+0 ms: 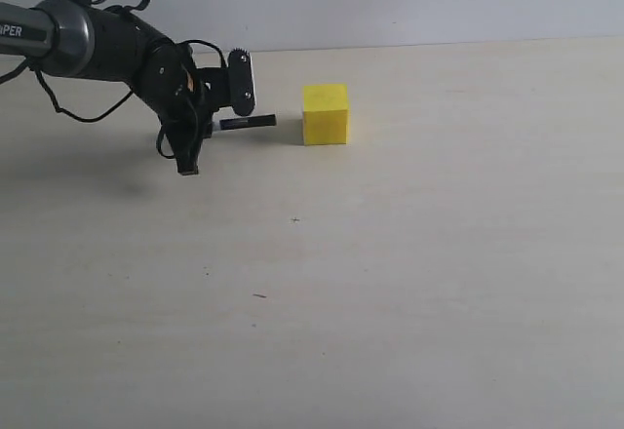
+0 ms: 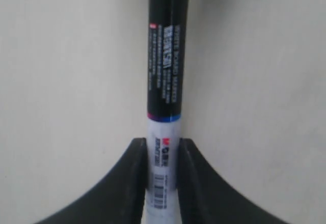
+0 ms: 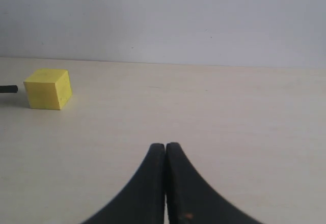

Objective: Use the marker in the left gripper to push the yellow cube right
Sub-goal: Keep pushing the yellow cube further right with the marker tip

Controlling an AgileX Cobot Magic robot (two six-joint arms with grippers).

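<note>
The yellow cube [image 1: 325, 114] rests on the pale table towards the back, and it also shows in the right wrist view as the yellow cube [image 3: 48, 89]. My left gripper [image 1: 192, 146] is shut on the marker [image 1: 246, 123], which lies level with its black tip pointing at the cube's left face, a small gap away. In the left wrist view the marker [image 2: 165, 81] runs straight out from between the fingers [image 2: 133, 173], held by its white barrel. My right gripper [image 3: 165, 150] is shut on nothing, high over the table, far right of the cube.
The table [image 1: 409, 283] is a plain cream surface that meets a grey wall [image 1: 390, 0] just behind the cube. A black cable [image 1: 88, 112] trails from the left arm. Bare tabletop lies right of the cube.
</note>
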